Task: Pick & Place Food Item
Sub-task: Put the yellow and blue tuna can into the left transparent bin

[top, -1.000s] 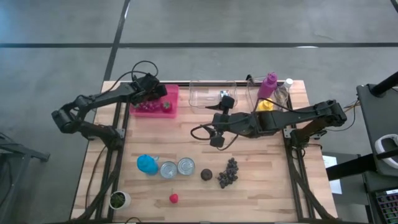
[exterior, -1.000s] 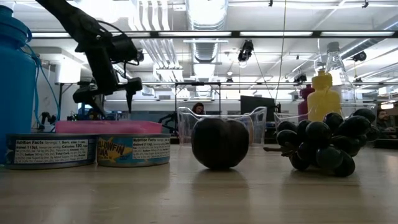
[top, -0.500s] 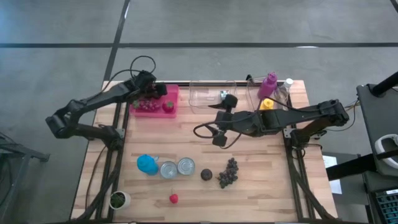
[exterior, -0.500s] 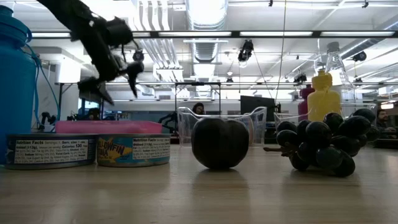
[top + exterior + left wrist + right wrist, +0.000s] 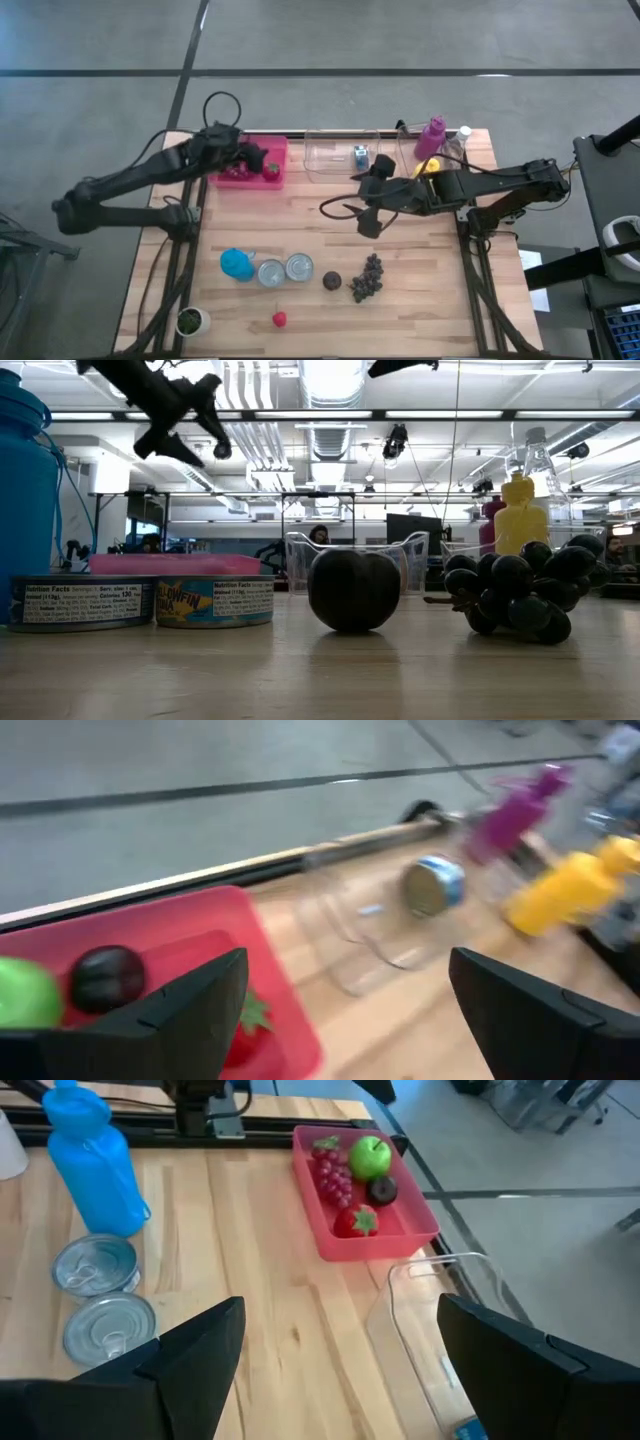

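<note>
My left gripper point(image 5: 258, 158) hangs above the red tray point(image 5: 276, 152) at the back left of the table point(image 5: 420, 250), fingers spread wide with nothing between them; in the low view it point(image 5: 190, 415) sits high in the air with its fingers point(image 5: 213, 386) splayed. Just ahead of and below those fingers the red tray point(image 5: 285, 1020) holds a dark plum point(image 5: 107, 976), a green apple point(image 5: 25, 995) beside it and a strawberry point(image 5: 243, 1020) nearer the tray's edge. Past the tray stands a clear plastic container point(image 5: 375, 935) with a small blue tin point(image 5: 432, 886) inside, and farther on a yellow bottle point(image 5: 565, 892) and a purple bottle point(image 5: 515, 810). My right gripper point(image 5: 368, 208) hovers over the middle of the table, its fingers also held apart and empty. In front of my right fingers I see the red tray point(image 5: 400, 1240) with a green apple point(image 5: 371, 1153), red grapes point(image 5: 335, 1178), a dark plum point(image 5: 383, 1188) and a strawberry point(image 5: 358, 1222); well off to the side stand a blue bottle point(image 5: 93, 1160) and two tuna cans point(image 5: 95, 1263). Near the front of the table, below my right gripper, lie a second dark plum point(image 5: 332, 281) and a bunch of dark grapes point(image 5: 367, 278), just beside each other, with a small red fruit point(image 5: 280, 319) farther forward
</note>
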Robot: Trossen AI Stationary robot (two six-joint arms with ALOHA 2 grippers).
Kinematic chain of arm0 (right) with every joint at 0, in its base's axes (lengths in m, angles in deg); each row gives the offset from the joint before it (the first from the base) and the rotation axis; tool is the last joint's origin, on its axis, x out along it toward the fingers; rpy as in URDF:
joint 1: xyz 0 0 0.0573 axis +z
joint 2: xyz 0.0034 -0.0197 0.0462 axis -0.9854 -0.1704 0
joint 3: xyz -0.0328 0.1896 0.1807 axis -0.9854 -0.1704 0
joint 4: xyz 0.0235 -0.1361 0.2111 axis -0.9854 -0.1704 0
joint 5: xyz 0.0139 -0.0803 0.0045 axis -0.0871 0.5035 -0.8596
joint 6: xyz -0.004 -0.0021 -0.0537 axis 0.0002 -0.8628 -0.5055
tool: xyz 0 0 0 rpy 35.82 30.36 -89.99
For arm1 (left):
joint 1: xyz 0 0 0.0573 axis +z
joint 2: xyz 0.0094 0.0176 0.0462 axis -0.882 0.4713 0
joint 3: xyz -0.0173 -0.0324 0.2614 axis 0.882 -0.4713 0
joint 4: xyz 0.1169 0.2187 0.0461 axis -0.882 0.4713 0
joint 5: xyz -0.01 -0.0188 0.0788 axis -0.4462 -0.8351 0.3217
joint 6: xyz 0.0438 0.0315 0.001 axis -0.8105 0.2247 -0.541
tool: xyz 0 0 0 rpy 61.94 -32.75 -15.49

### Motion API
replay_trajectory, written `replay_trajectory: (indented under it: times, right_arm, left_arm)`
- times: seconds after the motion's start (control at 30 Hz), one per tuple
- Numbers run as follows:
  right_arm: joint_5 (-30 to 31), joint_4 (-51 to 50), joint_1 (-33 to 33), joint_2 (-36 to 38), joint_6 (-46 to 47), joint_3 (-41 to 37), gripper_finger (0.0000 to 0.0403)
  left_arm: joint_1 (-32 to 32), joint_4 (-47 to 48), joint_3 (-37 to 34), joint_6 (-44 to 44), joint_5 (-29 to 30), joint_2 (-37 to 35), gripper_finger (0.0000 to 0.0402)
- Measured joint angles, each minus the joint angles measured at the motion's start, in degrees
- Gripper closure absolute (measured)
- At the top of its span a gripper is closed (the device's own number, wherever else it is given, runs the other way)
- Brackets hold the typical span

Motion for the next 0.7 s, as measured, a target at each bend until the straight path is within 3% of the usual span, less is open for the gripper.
replay_trajectory:
  times: [0.33, 0.7]
  right_arm:
    - [-1.2, -0.6, 0.0, -0.6, 1.4, -0.3, 0.0078]
    - [-20.5, 1.2, -2.7, -1.2, 1.8, -3.5, 0.0106]
  left_arm:
    - [-16.9, 1.3, 2.7, -1.5, 3.2, -1.9, 0.0042]
    - [-32.3, 1.4, 9.3, -4.1, 6.4, 0.5, 0.0033]
